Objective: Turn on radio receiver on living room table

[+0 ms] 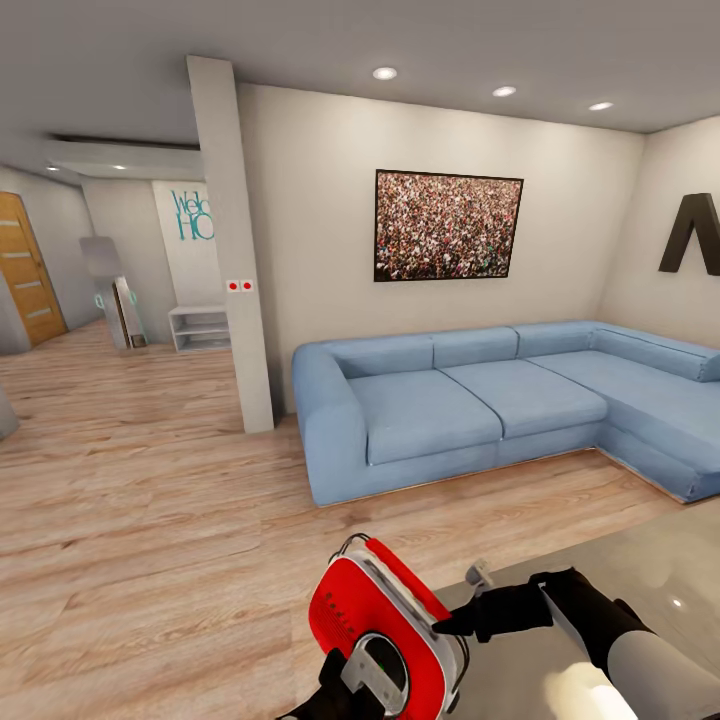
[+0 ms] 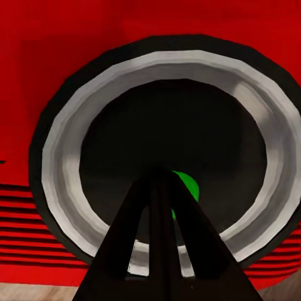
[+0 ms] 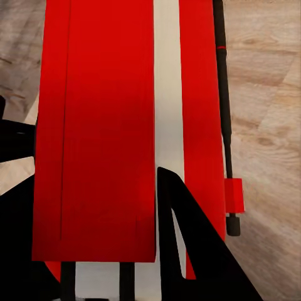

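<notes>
Filling the room's far side, the blue sofa (image 1: 480, 400) sits beyond the grey desk (image 1: 660, 570). Held up off the desk is the red radio (image 1: 385, 625), clamped by the right end effector (image 1: 455, 625). The left end effector (image 2: 164, 182), fingers together, touches the dial (image 2: 166, 150); press squarely on its green centre (image 2: 188, 185).

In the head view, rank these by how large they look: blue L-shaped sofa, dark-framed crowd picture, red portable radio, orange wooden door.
1. Blue L-shaped sofa
2. Red portable radio
3. Dark-framed crowd picture
4. Orange wooden door
</notes>
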Controlling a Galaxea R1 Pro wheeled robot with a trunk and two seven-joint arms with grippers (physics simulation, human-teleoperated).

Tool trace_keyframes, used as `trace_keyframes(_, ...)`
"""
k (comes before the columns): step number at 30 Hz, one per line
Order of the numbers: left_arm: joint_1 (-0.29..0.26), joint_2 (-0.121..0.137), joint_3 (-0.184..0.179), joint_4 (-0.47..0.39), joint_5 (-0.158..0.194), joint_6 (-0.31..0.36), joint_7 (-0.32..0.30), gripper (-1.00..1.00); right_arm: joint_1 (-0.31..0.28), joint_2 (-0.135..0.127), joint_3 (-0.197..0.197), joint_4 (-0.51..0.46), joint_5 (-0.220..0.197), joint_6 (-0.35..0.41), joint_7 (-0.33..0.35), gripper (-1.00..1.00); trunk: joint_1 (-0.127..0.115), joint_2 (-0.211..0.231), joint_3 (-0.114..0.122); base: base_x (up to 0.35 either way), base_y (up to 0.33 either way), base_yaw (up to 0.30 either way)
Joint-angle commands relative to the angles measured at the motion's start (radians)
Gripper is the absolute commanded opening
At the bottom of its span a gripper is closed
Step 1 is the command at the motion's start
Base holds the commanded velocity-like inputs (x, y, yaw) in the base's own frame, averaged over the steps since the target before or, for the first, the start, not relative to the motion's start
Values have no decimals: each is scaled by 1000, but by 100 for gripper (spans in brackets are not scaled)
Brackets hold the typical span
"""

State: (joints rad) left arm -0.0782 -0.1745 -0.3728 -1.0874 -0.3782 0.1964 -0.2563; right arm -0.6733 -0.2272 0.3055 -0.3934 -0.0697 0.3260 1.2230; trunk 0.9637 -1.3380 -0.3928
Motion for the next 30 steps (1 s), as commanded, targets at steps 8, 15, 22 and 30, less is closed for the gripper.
trace_keyframes(8,0,0,0,-8,1,-3,3,-100,0,0,-5,-1,-1,-8,-347,-100,0,0,0,0,0,0)
trace_keyframes(15,0,0,11,-8,1,-19,5,-100,0,-1,-9,-1,-1,-7,-428,-100,0,0,0,0,0,0)
trace_keyframes(22,0,0,78,-8,0,-20,10,-100,0,-1,-9,-1,-2,-8,-538,-100,0,0,0,0,0,0)
trace_keyframes(30,0,0,639,5,15,-152,96,-100,0,-10,-24,-1,-2,2,-670,-100,0,0,0,0,0,0)
